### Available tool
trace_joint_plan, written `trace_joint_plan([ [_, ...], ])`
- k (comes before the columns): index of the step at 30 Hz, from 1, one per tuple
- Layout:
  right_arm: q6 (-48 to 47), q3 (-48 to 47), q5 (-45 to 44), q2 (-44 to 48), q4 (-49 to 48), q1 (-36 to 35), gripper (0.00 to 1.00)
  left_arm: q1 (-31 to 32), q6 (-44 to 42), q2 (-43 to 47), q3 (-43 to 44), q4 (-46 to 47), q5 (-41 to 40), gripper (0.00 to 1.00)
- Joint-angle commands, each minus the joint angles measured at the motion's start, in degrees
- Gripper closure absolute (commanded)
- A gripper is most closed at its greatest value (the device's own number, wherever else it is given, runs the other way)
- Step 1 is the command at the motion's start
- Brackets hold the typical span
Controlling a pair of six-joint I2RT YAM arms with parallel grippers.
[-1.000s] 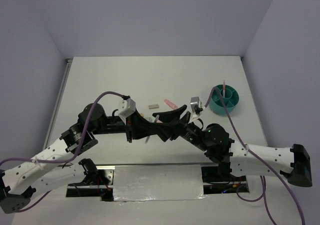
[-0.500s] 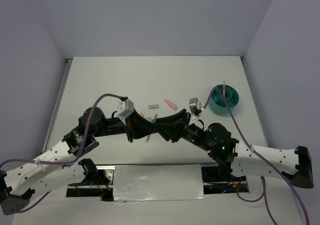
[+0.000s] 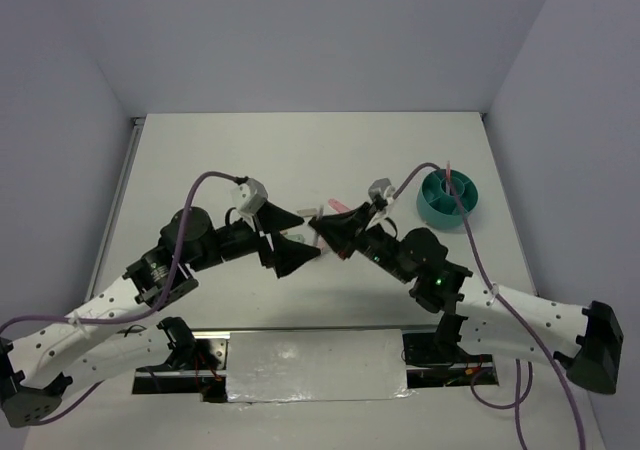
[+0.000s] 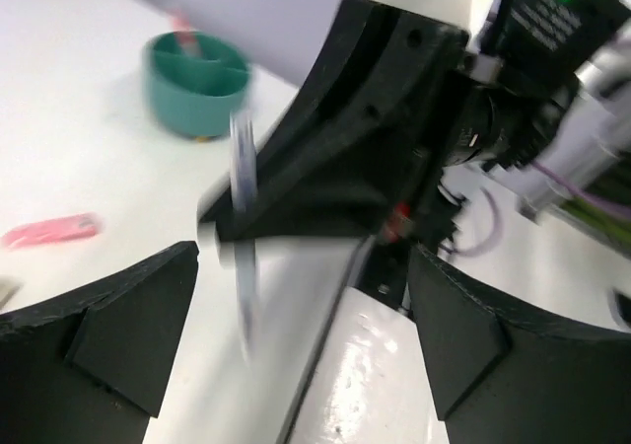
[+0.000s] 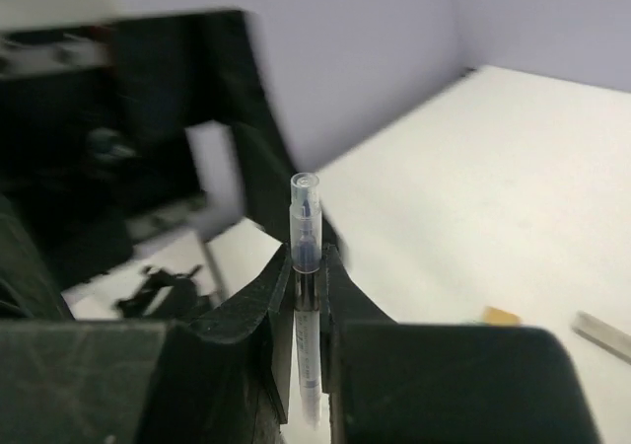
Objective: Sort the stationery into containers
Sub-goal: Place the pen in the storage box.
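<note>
A thin grey pen [image 5: 305, 266] stands upright between the fingers of my right gripper [image 5: 306, 259], which is shut on it near its capped end. In the top view my right gripper [image 3: 322, 228] hangs over the middle of the table. My left gripper [image 3: 303, 236] faces it just to the left, open and holding nothing. The left wrist view shows the pen [image 4: 242, 222] blurred in the right gripper, ahead of my open left gripper [image 4: 301, 306]. The teal organiser [image 3: 450, 198] stands at the far right with a pink pen [image 3: 449, 173] upright in it.
A pink item [image 3: 341, 206] lies on the table just behind the grippers and also shows in the left wrist view [image 4: 49, 232]. A tan block [image 5: 501, 316] and a grey block [image 5: 603, 333] lie on the table in the right wrist view. Purple cables arch over both arms.
The left gripper has opened and let go of the pen. The right gripper has shut on it. The two grippers have drawn slightly apart and moved toward the back.
</note>
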State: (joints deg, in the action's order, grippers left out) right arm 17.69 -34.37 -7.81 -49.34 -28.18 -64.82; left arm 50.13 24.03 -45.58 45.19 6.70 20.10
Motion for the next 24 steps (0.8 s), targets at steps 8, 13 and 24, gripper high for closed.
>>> trace_joint_plan([
  [8, -18.82, 5.72, -24.07, 6.82, 3.40, 31.03, 1.00, -0.12, 5.41, 0.23, 13.78, -40.69, -39.69, 0.01],
  [13, -9.28, 1.32, -33.74, -0.58, 9.64, 43.44, 1.00, -0.12, 4.45, 4.35, 9.23, -46.85, -38.11, 0.01],
  [24, -8.29, 1.15, -30.42, -4.18, 3.06, 58.92, 1.00, 1.81, 4.80, 10.69, 5.70, -44.67, -38.03, 0.01],
])
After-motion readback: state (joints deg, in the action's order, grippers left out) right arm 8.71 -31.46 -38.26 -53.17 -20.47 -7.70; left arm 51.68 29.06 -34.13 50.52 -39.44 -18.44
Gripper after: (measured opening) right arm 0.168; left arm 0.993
